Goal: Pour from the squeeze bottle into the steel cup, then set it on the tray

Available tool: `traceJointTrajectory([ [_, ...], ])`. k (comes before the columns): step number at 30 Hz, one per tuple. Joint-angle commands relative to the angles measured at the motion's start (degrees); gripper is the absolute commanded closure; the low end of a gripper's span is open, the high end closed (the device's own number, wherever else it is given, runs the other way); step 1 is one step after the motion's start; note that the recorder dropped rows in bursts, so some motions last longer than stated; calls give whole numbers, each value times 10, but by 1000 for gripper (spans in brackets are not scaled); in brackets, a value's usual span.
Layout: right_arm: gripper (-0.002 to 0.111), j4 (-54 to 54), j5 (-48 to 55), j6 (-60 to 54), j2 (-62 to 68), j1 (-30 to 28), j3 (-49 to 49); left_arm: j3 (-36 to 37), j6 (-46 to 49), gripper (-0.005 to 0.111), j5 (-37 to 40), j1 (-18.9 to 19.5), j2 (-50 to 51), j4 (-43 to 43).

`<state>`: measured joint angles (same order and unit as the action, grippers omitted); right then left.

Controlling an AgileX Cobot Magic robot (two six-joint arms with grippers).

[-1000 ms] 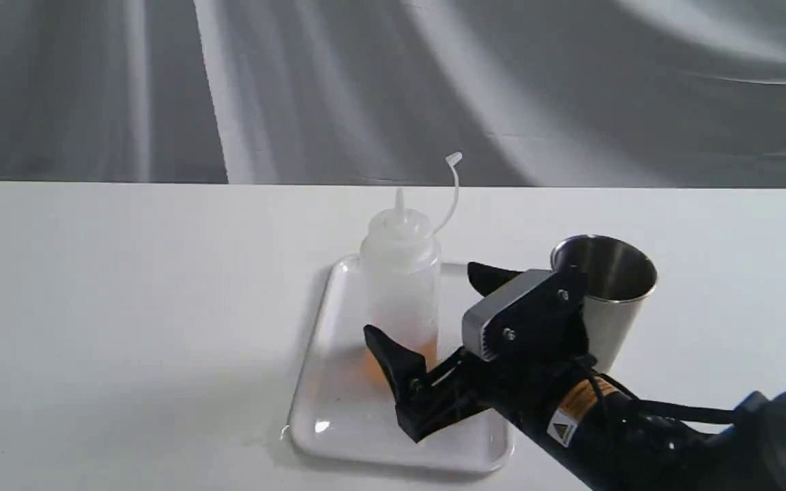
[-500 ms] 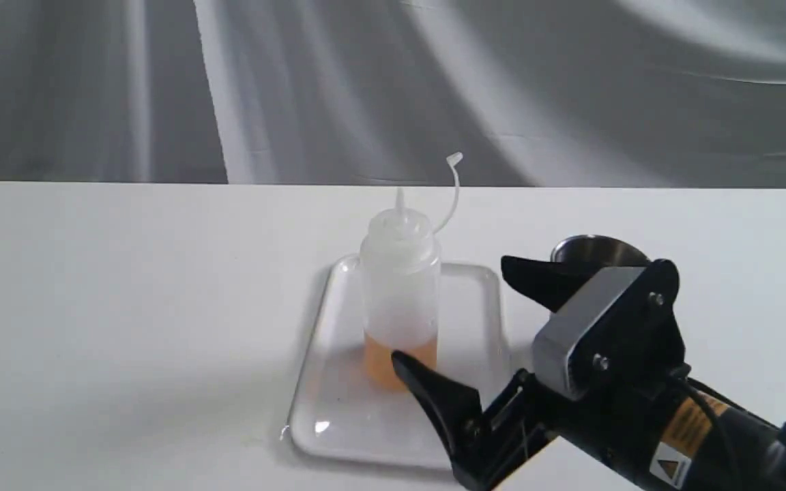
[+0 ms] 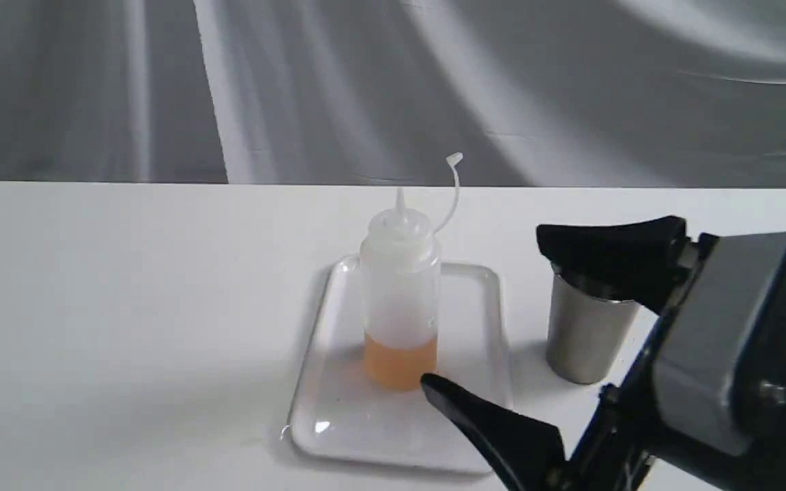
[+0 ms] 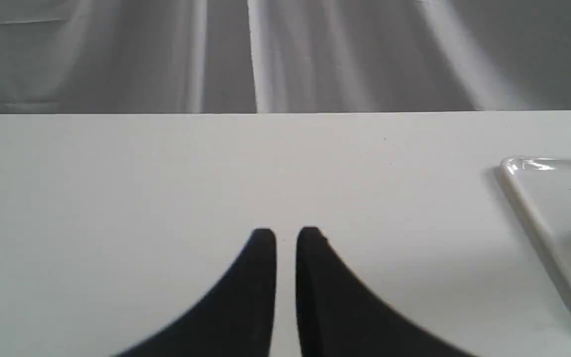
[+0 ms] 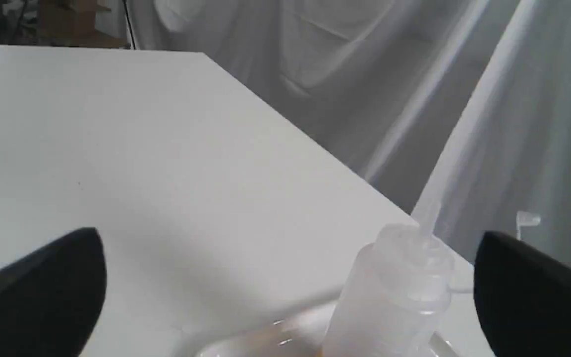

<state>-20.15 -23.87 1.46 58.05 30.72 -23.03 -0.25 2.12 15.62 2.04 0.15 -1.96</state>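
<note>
The squeeze bottle (image 3: pixel 400 300) stands upright on the white tray (image 3: pixel 318 354) with orange liquid in its base and its cap strap curling up. To the tray's right stands the steel cup (image 3: pixel 587 334), its rim hidden behind one black finger. My right gripper (image 3: pixel 485 310) is open and empty, close to the camera, with its lower fingertip in front of the bottle's base. In the right wrist view the bottle (image 5: pixel 394 287) shows apart from the wide-spread gripper (image 5: pixel 288 240). My left gripper (image 4: pixel 287 233) is shut on nothing over bare table, left of the tray corner (image 4: pixel 513 168).
The white table (image 3: pixel 127 307) ends at a far edge before a grey draped curtain (image 3: pixel 366 82). My right arm's grey and black wrist (image 3: pixel 727 368) fills the lower right of the exterior view.
My open right gripper has drawn back from the bottle, towards the right and nearer the camera. The bottle stays upright on the tray and the cup has not moved.
</note>
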Motion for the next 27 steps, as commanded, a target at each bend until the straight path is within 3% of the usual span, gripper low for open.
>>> traceJointTrajectory([
  [1, 3, -2, 72, 8, -71, 17, 3, 3, -2, 98, -4, -3, -1, 0],
  [12, 3, 8, 279, 18, -231, 64, 3, 3, 0, 98, -4, -3, -1, 0],
  [20, 5, 94, 336, 18, -297, 66, 3, 3, 0, 98, -4, -3, -1, 0],
  [23, 15, 106, 360, 18, -312, 66, 3, 3, -3, 98, -4, -3, -1, 0],
  [27, 50, 160, 372, 18, -323, 66, 3, 3, -3, 98, -4, -3, -1, 0],
])
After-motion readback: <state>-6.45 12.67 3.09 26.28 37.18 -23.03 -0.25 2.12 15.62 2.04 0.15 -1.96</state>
